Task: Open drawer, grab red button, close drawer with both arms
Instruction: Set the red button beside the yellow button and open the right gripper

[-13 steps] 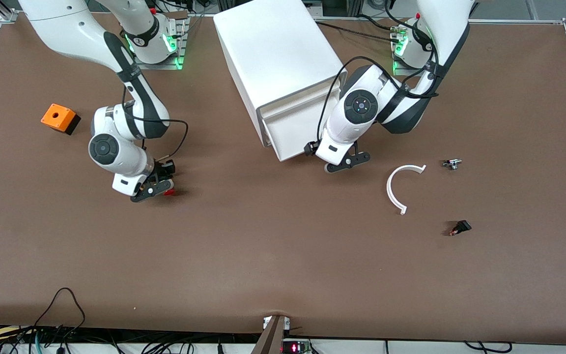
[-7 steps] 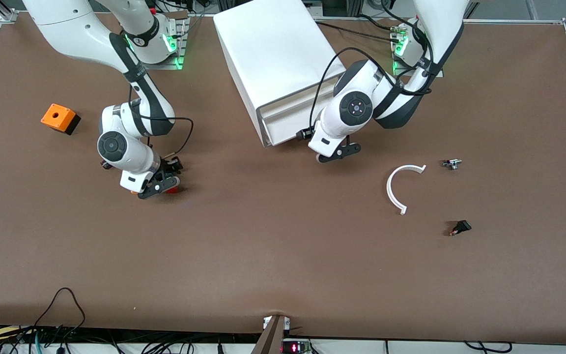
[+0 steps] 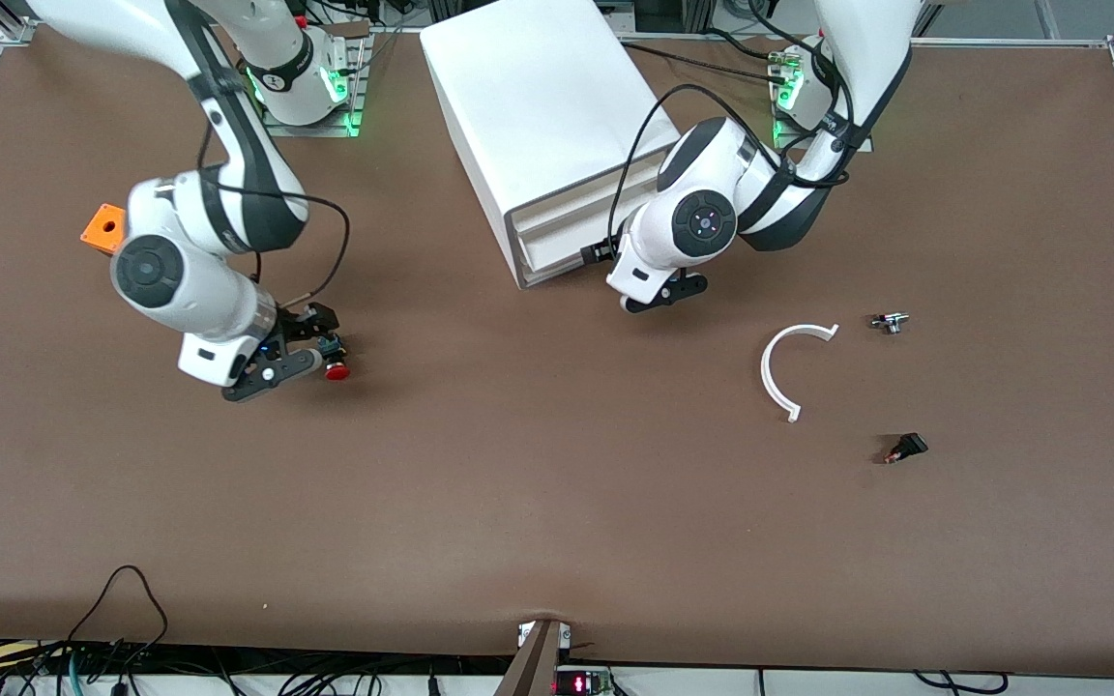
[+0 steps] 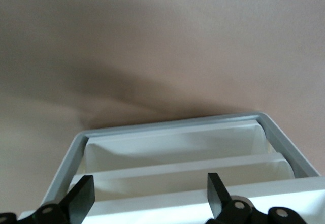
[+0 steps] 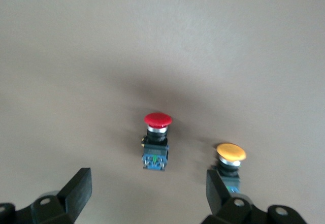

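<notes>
- Sitting toward the right arm's end of the brown table point(image 3: 557, 503) is a small orange box with a hole in its top point(image 3: 102, 228), partly covered by the right arm's white wrist.
- Hovering over the table is the right arm's black two-finger end effector point(image 3: 298, 365), its fingers point(image 5: 76, 189) spread wide and holding nothing.
- Lying on its side on the table, below and between those spread fingers in the right wrist view, is the small push button with a red mushroom cap on a black-and-blue body point(image 5: 156, 140); it also shows at point(image 3: 335, 370).
- Resting just beside it, close to one finger, is a like button with an orange-yellow cap point(image 5: 230, 154).
- Standing mid-table is the large white box cabinet point(image 3: 542, 116), its white plastic tray drawers point(image 4: 183, 169) sitting in the cabinet front.
- Facing that cabinet front is the left arm's black end effector point(image 4: 151, 196), fingers point(image 4: 216, 189) parted and gripping nothing.
- Lying toward the left arm's end of the table are a white curved plastic strip point(image 3: 782, 365), a small metal part point(image 3: 890, 321) and a small black part point(image 3: 907, 447), well apart from each other.
</notes>
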### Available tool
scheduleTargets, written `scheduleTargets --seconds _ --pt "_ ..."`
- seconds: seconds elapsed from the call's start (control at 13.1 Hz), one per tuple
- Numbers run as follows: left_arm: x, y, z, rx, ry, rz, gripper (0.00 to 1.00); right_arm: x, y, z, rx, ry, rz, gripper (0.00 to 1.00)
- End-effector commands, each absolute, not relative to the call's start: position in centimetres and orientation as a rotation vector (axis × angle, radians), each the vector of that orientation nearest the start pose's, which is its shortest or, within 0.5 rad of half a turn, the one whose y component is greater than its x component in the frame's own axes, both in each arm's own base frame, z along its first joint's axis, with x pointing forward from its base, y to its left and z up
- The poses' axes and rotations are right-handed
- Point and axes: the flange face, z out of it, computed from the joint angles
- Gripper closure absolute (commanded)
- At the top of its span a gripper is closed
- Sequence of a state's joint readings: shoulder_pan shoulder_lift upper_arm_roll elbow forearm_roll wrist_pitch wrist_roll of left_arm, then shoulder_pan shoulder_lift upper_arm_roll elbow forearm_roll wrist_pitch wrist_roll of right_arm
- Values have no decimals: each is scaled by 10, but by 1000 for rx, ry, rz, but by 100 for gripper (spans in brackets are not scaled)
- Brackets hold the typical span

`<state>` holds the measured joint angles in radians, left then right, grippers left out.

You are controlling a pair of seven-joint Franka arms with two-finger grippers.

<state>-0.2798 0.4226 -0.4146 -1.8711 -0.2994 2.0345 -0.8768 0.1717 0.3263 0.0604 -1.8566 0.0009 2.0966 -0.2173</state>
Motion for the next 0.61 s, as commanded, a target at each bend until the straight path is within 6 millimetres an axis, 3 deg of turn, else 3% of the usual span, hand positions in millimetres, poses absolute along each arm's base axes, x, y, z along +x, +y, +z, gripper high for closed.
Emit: scheduleTargets --seconds 0.0,0.23,0.53 --pt "452 -394 293 -3129 -535 833 2 612 143 379 -3026 -684 168 0" --pt "450 -396 292 -3125 -525 850 2 622 141 420 -3031 -674 169 0" --pt "451 -398 294 -3134 -538 872 2 631 131 459 -3050 -661 131 0"
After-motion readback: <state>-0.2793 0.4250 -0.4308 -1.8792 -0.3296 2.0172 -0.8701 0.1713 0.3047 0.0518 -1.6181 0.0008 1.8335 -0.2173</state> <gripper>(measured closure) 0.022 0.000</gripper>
